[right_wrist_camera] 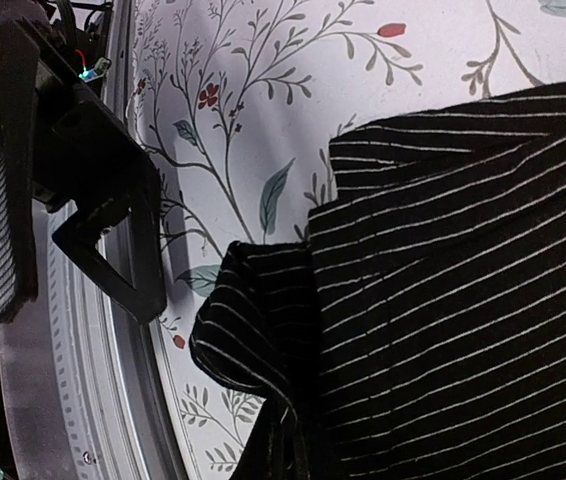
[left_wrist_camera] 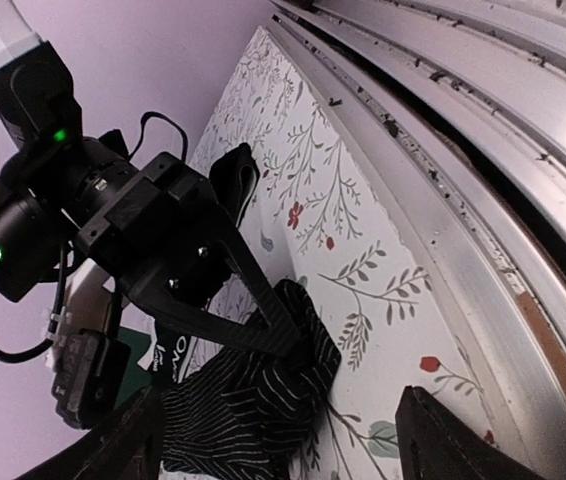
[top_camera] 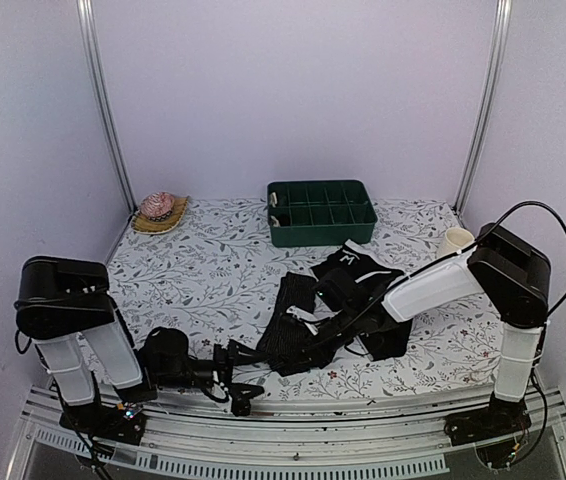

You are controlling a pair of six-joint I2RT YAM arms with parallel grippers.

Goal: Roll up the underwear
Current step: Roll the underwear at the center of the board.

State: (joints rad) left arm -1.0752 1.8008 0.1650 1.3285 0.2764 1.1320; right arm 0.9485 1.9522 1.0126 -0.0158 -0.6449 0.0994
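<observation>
1. Counter (top_camera: 213,270): a surface printed with leaves and flowers, with a metal rail (top_camera: 363,425) along its near edge.
2. Right arm (top_camera: 433,288): reaches from the right base leftward over the black fabric.
3. Left arm (top_camera: 83,345): folded low at the near left corner, with its forearm along the near edge.
4. Striped underwear (top_camera: 293,335): black with thin white stripes, lying at the near centre of the counter. Its near corner is folded over close to the rail.
5. Lettered black fabric (top_camera: 355,268): touches the striped underwear, behind it and to the right. It cannot be told whether this is a separate garment.
6. Green tray (top_camera: 321,235): divided into compartments, at the far centre, apart from the fabric.
7. Right hand (left_wrist_camera: 288,340): closed on the near corner of the striped underwear.
8. Left hand (top_camera: 243,380): fingers spread wide and holding nothing, just beside that corner.
9. Woven mat (top_camera: 163,222): far left corner, with a pink object on it.
10. Cup (top_camera: 455,241): pale, far right.
</observation>
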